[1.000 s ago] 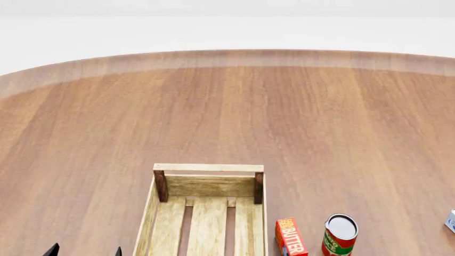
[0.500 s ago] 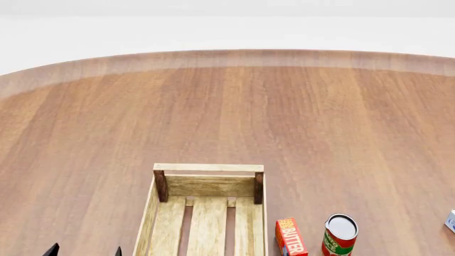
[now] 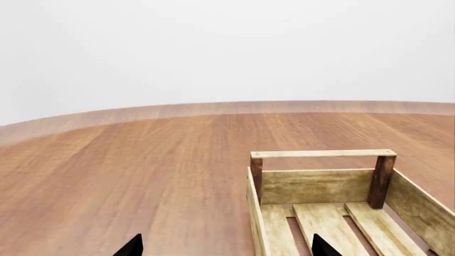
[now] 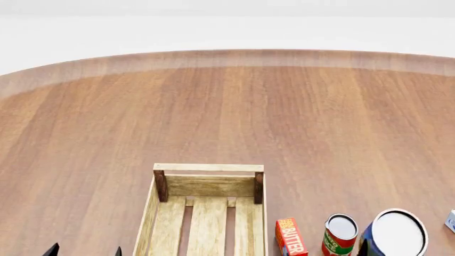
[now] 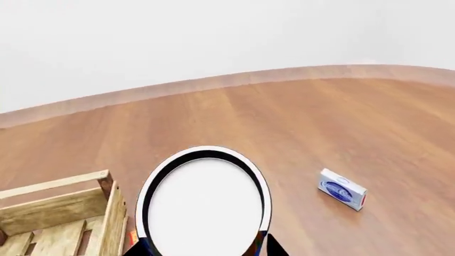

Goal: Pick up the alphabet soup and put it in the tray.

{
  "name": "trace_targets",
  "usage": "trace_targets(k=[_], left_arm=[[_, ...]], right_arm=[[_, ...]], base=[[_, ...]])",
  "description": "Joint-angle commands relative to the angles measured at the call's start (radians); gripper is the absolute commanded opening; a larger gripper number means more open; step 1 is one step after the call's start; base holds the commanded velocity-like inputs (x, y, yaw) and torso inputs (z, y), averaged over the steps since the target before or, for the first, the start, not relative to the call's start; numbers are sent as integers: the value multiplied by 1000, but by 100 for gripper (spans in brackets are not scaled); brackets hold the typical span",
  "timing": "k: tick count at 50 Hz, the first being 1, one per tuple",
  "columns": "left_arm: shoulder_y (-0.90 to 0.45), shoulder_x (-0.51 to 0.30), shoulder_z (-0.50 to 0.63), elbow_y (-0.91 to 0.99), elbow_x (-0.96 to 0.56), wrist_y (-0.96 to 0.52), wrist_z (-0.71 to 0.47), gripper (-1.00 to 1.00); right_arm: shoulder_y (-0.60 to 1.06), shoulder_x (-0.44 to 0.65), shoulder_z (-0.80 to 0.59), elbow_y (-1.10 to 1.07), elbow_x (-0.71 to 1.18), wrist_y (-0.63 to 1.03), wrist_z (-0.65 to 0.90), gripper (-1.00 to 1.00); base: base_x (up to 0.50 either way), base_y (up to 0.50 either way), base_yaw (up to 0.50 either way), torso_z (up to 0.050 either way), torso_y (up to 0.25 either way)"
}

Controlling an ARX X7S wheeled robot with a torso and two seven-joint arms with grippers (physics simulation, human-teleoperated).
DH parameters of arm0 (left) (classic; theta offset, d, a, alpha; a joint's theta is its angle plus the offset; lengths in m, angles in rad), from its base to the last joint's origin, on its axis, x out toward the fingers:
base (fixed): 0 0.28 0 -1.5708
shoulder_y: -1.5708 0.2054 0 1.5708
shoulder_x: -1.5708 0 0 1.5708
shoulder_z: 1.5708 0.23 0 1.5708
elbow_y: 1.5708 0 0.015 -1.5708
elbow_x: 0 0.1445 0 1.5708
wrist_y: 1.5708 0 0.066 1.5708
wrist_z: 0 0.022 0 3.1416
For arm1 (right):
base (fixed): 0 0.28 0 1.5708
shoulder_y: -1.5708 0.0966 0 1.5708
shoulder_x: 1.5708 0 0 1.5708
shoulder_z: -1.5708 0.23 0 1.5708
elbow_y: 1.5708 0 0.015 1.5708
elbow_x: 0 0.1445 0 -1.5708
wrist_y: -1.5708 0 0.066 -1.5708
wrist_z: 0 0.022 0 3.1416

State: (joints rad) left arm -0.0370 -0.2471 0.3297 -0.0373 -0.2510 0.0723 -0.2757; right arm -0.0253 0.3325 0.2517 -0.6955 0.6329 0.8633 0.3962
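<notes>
The alphabet soup (image 4: 396, 234) is a blue-labelled can with a flat white top, at the head view's bottom right, raised nearer the camera than the can beside it. In the right wrist view its top (image 5: 204, 202) fills the space between my right gripper's (image 5: 208, 250) dark fingers, which are shut on its sides. The tray (image 4: 208, 168), a light wooden slatted crate, stands at bottom centre, left of the can. It also shows in the right wrist view (image 5: 53, 184) and the left wrist view (image 3: 321, 154). My left gripper (image 4: 84, 252) is open and empty, just left of the tray (image 3: 227, 248).
A red-and-green can (image 4: 340, 233) and a red butter box (image 4: 291, 237) stand between the tray and the soup. A small white-and-blue box (image 5: 342, 189) lies to the right, at the head view's edge (image 4: 451, 220). The round wooden table's far rim (image 4: 227, 56) curves across the back.
The alphabet soup has come up into the head view at bottom right, where it did not show before. The left gripper, tray and other items have not moved.
</notes>
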Motion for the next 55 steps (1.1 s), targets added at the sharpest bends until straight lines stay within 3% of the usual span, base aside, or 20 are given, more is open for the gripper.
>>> trace_targets(k=[1,55], left_arm=[[-1,-3,5,-1,-2,3,-4,100],[-6,-17,24,-2,-12,10,-21,100]], right_arm=[[75,-7,-60,-18,-11,3,-13,-100],[308,-102,-433,337,-155,-157,-156,-100]], base=[[0,0,0,0,0],[0,0,0,0,1]])
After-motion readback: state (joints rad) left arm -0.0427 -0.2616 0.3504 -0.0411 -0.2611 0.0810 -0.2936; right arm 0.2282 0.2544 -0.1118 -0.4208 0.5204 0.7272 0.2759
